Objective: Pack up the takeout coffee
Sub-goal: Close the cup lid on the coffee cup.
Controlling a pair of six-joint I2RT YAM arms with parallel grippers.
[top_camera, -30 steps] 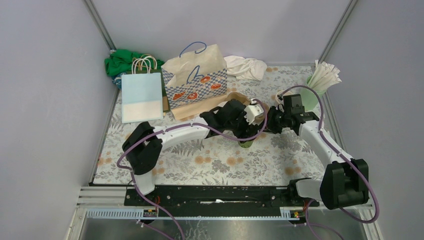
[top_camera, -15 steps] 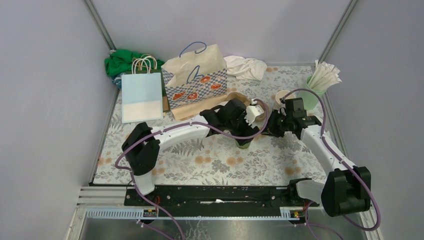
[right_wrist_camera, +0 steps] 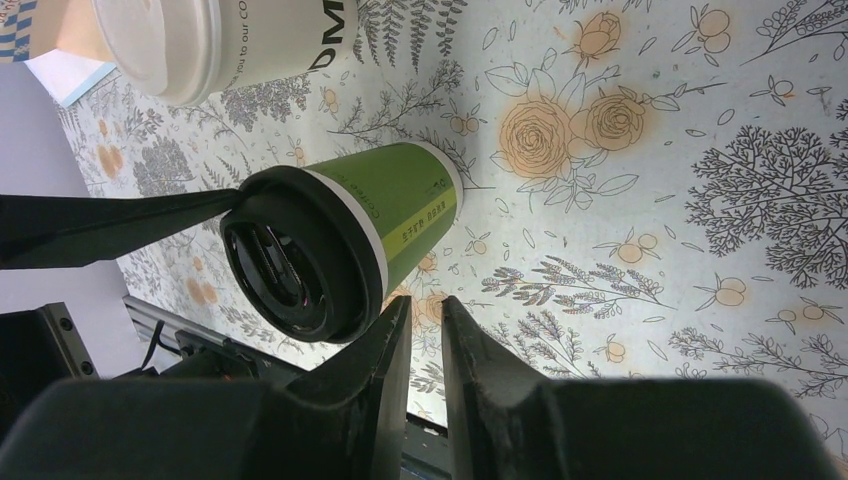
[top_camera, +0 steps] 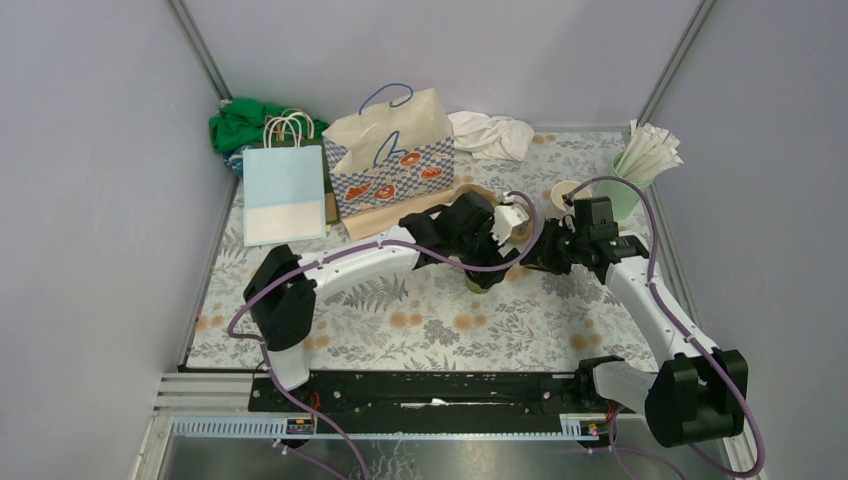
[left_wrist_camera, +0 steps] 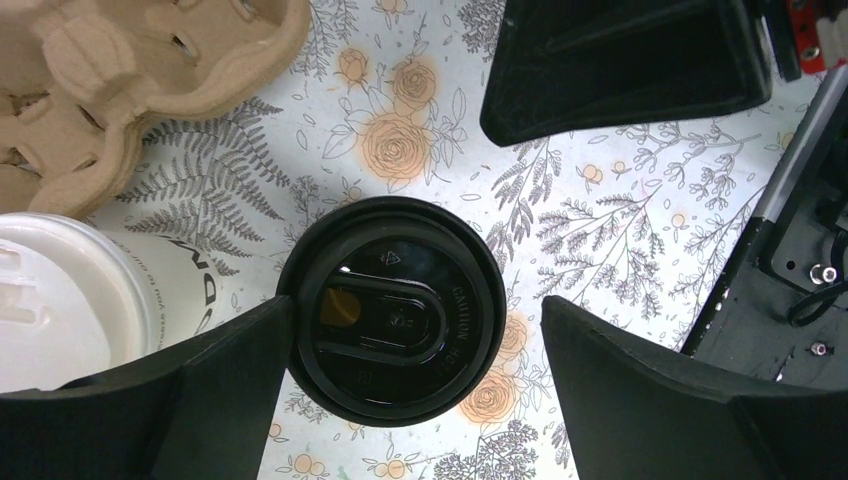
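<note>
- Three cups are in view: one green cup (right_wrist_camera: 415, 215) with a black lid (left_wrist_camera: 390, 310), one cream cup (right_wrist_camera: 275, 40) with a white lid, and one open cream cup (top_camera: 565, 192) with no lid.
- There are also two paper bags, a pale blue one (top_camera: 285, 195) and a checked one (top_camera: 390, 160). Around them are one cardboard carrier (left_wrist_camera: 130, 70), one mint tumbler of straws (top_camera: 628, 195), one green cloth (top_camera: 240, 122) and one white cloth (top_camera: 495, 135).
- The black lid is embossed "CAUTION". The lidded cream cup shows large dark "DM" and a smaller line, "you to our CO". The print on the green cup is too small to read.
- The green cup stands upright mid-tabletop (top_camera: 420, 320), near the lidded cream cup, which is close to the carrier. The open cup stands well apart, beside the tumbler.
- The left end effector (left_wrist_camera: 415, 310) hangs over the green cup with its fingers wide. One finger is at the lid's rim and the other is apart from it.
- The right end effector (right_wrist_camera: 427, 305) is narrow, with only a slit between its fingers, and holds nothing. It is near the green cup.
- Since a second ago, the left fingers have spread. The right arm's elbow has sunk toward the near edge.
</note>
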